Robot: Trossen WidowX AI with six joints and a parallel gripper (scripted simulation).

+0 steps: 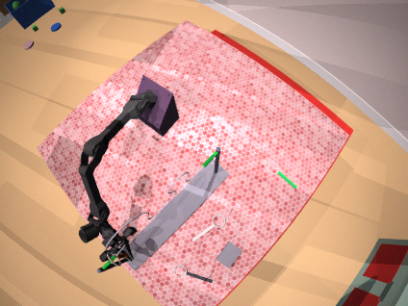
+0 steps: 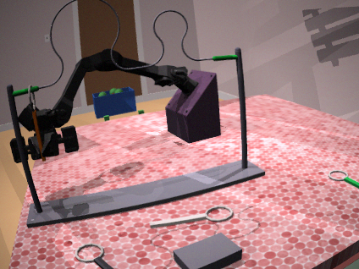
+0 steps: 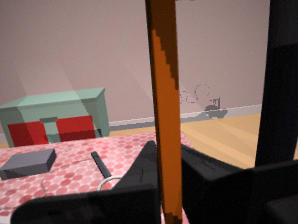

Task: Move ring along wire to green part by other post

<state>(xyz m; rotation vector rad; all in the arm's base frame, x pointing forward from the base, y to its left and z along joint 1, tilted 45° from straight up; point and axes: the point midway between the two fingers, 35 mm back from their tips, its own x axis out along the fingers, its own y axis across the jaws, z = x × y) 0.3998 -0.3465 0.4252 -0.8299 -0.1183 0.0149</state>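
Observation:
The ring hangs around the green part beside the left post in the exterior view, seen nearly edge-on. Its orange handle points down. My gripper is shut on the handle, with a dark finger on each side in the wrist view. The thin grey wire runs in loops to the other green part at the right post. In the top view the arm partly hides the ring.
The left post stands close on the right in the wrist view. The grey base joins both posts. Loose rings, one with a white handle, and a grey box lie in front. The purple block stands behind.

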